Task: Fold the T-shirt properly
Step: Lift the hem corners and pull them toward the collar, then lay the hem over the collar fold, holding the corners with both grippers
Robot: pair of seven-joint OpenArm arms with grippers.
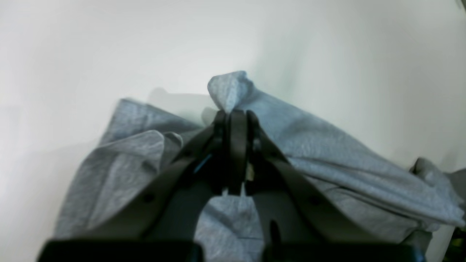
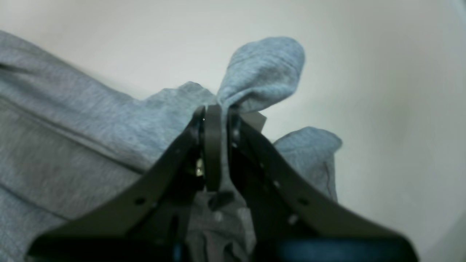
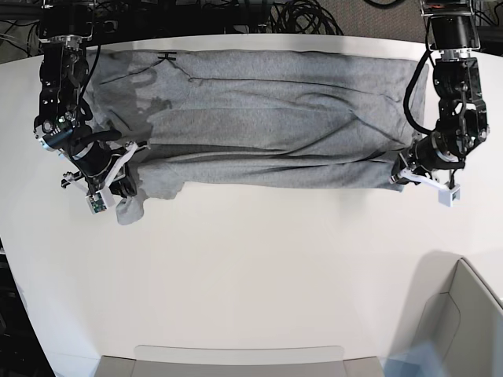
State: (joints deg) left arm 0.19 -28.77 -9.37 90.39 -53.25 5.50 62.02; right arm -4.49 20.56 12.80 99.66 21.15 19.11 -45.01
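Heather-grey cotton, the T-shirt lies spread sideways along the far half of the white bench, its near long edge doubled over into a rumpled band that runs from one arm to the other. The right gripper, at the left of the base view, has its jaws pressed together on a bunched tuft of the fabric, which bulges out beyond the fingertips; a loose sleeve spills onto the bench just beside it. The left gripper, at the right of the base view, is likewise pinching a peak of cloth at the opposite end of the same edge. The step in hand appears to be a lengthwise fold, with both ends of the near edge held and the cloth between them sagging in creases. The next move probably calls for both arms to lift and travel together toward the far edge, keeping the span taut so that the layer lands flat; uneven travel would likely skew the fold.
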